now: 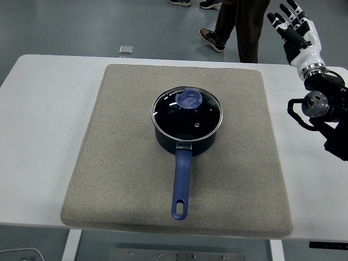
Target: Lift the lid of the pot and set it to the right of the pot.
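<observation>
A white table [43,141] fills the view, and most of it is covered by a square grey mat [109,163]. In the middle of the mat sits a dark blue pot [186,142], its long blue handle [181,185] pointing toward the table's near edge. The glass lid [187,115] rests closed on the pot, with a round blue knob [189,99] just behind its centre. The right arm comes in from the right edge, and the right hand [296,32] is raised high at the table's far right corner, well apart from the pot, its fingers spread and holding nothing. No left arm is visible. Beyond the table, a person's legs and shoes [239,30] stand on the floor. The task looks not yet begun: the lid is untouched. Next, the hand would need to travel left and down to the knob, close on it, and lift straight up before carrying the lid to bare mat on the pot's right.
</observation>
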Motion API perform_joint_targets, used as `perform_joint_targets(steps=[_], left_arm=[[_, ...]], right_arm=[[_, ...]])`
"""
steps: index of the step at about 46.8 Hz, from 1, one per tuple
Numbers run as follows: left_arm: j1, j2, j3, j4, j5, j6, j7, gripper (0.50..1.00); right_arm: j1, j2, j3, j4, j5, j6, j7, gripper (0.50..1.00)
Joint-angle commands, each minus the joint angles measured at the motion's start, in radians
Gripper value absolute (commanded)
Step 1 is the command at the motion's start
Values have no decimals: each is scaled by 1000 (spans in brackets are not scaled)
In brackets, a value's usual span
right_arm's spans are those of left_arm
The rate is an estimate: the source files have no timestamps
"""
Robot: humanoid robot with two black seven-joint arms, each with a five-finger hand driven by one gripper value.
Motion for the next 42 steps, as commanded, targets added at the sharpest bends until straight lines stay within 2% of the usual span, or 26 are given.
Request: perform_joint_targets(steps=[1,42], left_arm=[[1,0,-2,4,0,2,-2,1000],[2,0,-5,-1,0,0,0,1000]], right_arm=[[-4,0,0,0,0,1,0,907],[0,-1,5,-3,5,-27,3,909]])
